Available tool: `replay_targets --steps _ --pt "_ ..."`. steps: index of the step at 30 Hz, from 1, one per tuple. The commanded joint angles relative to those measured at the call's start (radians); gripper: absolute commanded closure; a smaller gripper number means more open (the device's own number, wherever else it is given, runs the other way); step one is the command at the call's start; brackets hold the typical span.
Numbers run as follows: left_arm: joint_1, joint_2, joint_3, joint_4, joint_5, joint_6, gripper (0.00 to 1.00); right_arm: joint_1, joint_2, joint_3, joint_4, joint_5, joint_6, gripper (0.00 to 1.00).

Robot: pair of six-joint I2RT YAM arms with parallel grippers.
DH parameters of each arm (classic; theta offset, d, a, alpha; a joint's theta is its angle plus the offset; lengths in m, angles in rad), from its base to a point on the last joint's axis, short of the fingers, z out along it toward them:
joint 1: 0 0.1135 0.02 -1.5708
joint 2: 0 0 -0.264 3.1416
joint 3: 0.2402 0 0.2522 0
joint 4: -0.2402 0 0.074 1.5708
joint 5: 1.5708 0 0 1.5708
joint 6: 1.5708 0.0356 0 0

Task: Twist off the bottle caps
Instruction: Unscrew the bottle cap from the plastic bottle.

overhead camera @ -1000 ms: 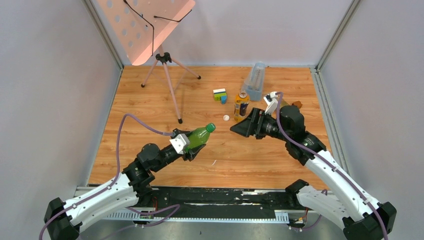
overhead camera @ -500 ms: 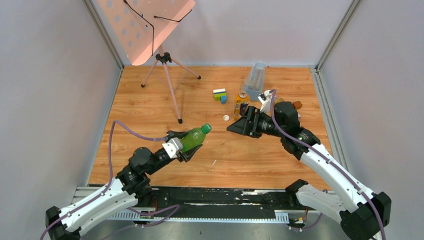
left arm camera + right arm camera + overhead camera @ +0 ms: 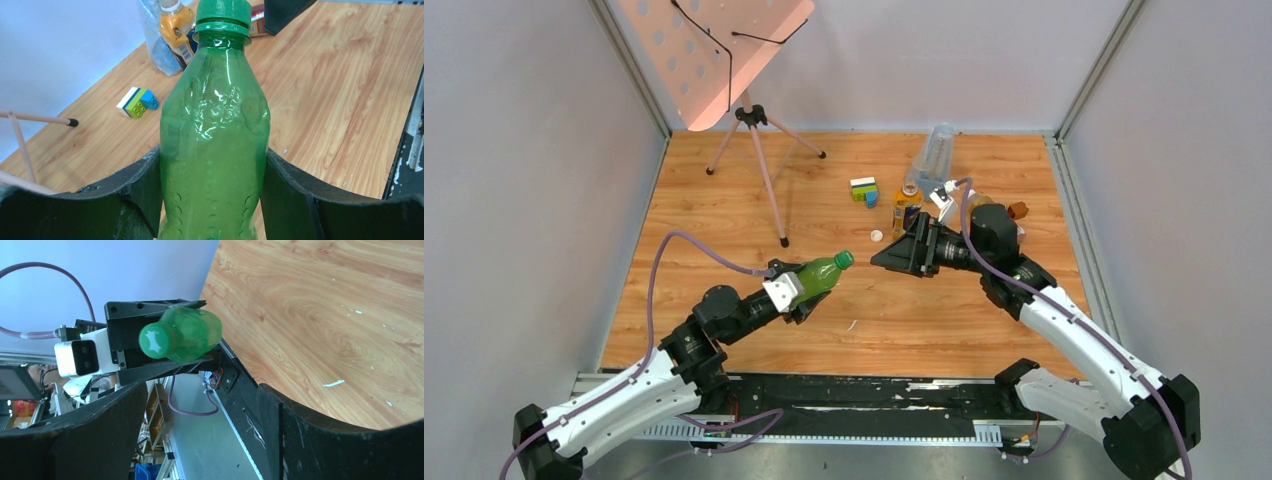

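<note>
Our left tool [image 3: 807,288] grips the green bottle [image 3: 821,274] round its middle, both fingers [image 3: 140,192] tight on its sides; the green cap [image 3: 845,259] is on & sticks out past the tips. Our right tool [image 3: 879,257] is wide open w/ nothing in it, facing that cap, near but not touching.

the bottle [image 3: 212,145] is translucent green with a solid green cap [image 3: 222,12]. the left gripper [image 3: 809,290] and right gripper [image 3: 889,257] are matte black. the arms [image 3: 1079,335] are white with black joints, trailed by purple cables [image 3: 27,333]. the table [image 3: 724,220] shows warm orange-brown wood grain. a loose cap [image 3: 877,236] is white. the amber bottle [image 3: 906,212] carries a dark blue label. the toy bricks [image 3: 864,190] are white, green and blue.
</note>
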Motion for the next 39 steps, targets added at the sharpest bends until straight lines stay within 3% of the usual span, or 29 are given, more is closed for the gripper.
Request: replay_targets --steps 1,13,21,25,32,39 --pt "-0.004 0.081 0.075 -0.009 0.009 0.050 1.00 -0.003 0.046 0.031 0.115 -0.083 0.008 0.19" --pt "-0.025 0.186 0.118 -0.010 0.006 0.080 1.00 0.015 0.176 0.103 0.100 -0.118 -0.055 0.29" --pt "-0.032 0.203 0.122 -0.012 0.018 0.072 1.00 0.047 0.219 0.126 0.096 -0.128 -0.089 0.41" --pt "-0.034 0.219 0.123 -0.008 0.021 0.065 1.00 0.062 0.225 0.132 0.077 -0.110 -0.119 0.54" --pt "-0.036 0.222 0.119 -0.003 0.042 0.037 1.00 0.089 0.207 0.116 0.032 -0.112 -0.276 0.97" --pt "-0.025 0.218 0.155 -0.093 0.121 -0.044 1.00 0.102 0.162 0.045 0.111 -0.141 -0.496 1.00"
